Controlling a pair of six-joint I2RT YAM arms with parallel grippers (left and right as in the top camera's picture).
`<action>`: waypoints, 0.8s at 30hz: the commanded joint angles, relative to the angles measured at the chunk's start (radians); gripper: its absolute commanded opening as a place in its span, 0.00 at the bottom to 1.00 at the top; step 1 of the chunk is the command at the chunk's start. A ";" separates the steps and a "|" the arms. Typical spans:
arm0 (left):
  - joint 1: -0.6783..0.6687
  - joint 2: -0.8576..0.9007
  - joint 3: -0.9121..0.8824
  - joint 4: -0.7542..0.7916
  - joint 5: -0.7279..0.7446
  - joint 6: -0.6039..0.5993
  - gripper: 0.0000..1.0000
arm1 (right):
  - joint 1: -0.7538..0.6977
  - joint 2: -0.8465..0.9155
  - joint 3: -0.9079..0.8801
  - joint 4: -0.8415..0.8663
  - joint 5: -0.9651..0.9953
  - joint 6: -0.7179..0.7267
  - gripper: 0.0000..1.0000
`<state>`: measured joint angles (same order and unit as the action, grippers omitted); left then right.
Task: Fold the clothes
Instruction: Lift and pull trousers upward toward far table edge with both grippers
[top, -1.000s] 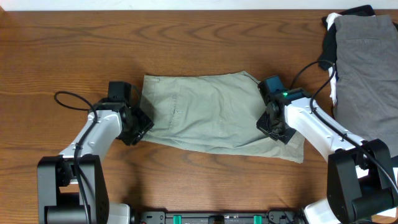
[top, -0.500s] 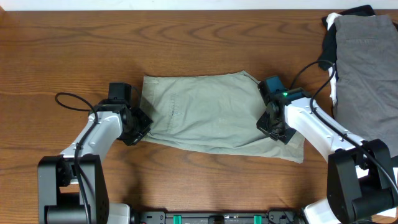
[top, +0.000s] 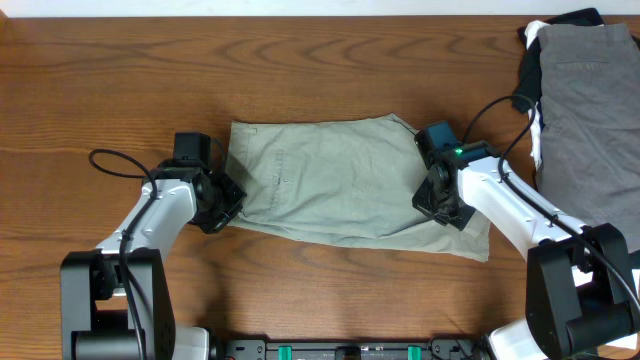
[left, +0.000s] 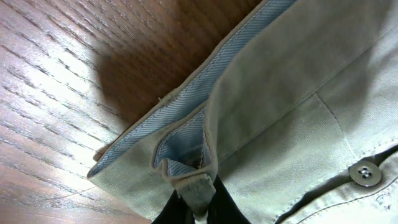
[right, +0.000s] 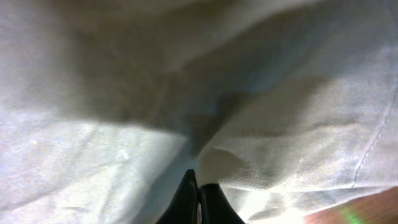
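overhead: the shorts (top: 340, 190) lie flat near the middle of the desk (top: 120, 70), waistband toward the left edge, legs toward the right. the left gripper (top: 228, 198) sits at the near waistband corner and has just snapped shut there, while the arm itself has barely shifted. the right gripper (top: 440, 208) stays clamped on the leg end. with both ends now pinched, the shorts look ready to be lifted and folded over. a stack of grey, black and white garments (top: 585, 110) waits at the far right corner.

left wrist: the dark fingertips pinch a small tab of the waistband, and the pale blue lining (left: 180, 140) curls up off the wood. a button (left: 364, 173) shows on the right.

right wrist: the jaws are closed on a raised pleat of khaki cloth, which fills nearly the whole view.

the desk is brown, strongly grained wood with a mild sheen. of the room, only a pale strip (top: 300, 6) along the far edge shows.
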<state>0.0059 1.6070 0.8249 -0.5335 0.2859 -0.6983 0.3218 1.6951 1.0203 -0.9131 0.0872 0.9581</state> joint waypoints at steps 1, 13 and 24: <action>0.004 -0.035 0.014 0.000 0.020 0.032 0.06 | -0.008 0.003 0.017 0.013 0.022 -0.017 0.01; 0.004 -0.210 0.035 0.003 0.020 0.051 0.06 | -0.008 0.003 0.124 -0.058 0.045 -0.101 0.01; 0.004 -0.323 0.096 0.137 0.020 0.104 0.06 | -0.038 0.003 0.340 -0.159 0.113 -0.265 0.01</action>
<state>0.0055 1.3006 0.8494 -0.4129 0.3103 -0.6308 0.3088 1.6951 1.3041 -1.0500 0.1291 0.7464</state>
